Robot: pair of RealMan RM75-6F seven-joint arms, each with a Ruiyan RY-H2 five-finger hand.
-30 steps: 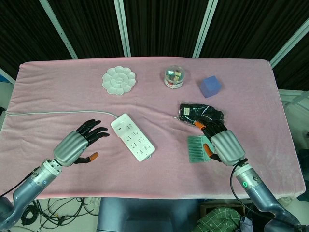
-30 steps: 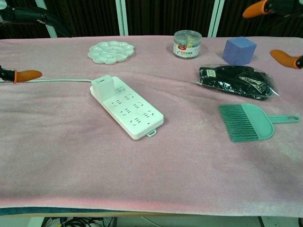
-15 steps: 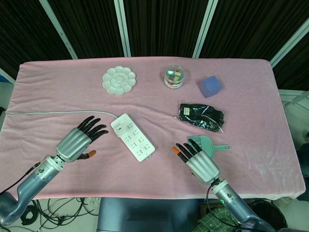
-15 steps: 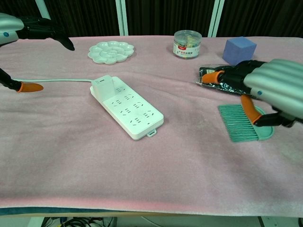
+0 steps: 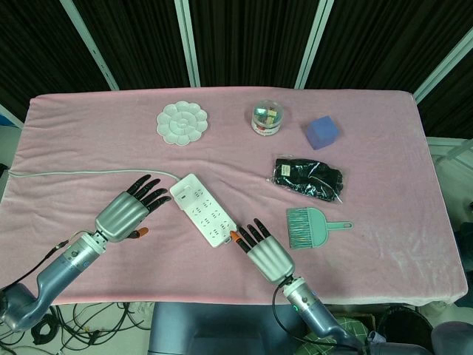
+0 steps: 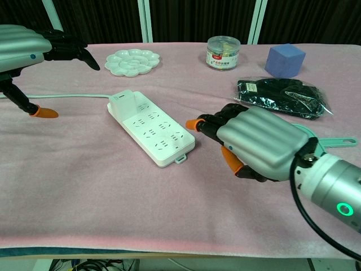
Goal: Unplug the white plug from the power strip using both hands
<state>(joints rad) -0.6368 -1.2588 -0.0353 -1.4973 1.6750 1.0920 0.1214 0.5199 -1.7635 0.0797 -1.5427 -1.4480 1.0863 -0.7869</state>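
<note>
- Head view: the fingers of the left hand (image 5: 127, 214) are spread and hold nothing; they hover just left of the power strip (image 5: 203, 209), their dark tips near its cord end. The fingers of the right hand (image 5: 264, 251) are likewise spread and empty, with the orange tips just beside the strip's near end; contact cannot be told.
- Head view: the power strip lies on the pink counter (image 5: 89, 140) with its long axis diagonal, from upper left to lower right. The grey cord (image 5: 89, 173) leaves the upper-left end toward the counter's left edge.
- Chest view: the white plug (image 6: 122, 99) sits in the strip's far left end, beside the cord exit, standing slightly proud of the socket face. The left hand shows at the upper left edge, raised above the counter, and the right hand fills the foreground, fingers extended toward the strip's near right side.
- Judged step: the approach, with no grip yet made. The next move probably calls for the right hand to reach along the strip toward the plug while the left stays raised and clear of it.
</note>
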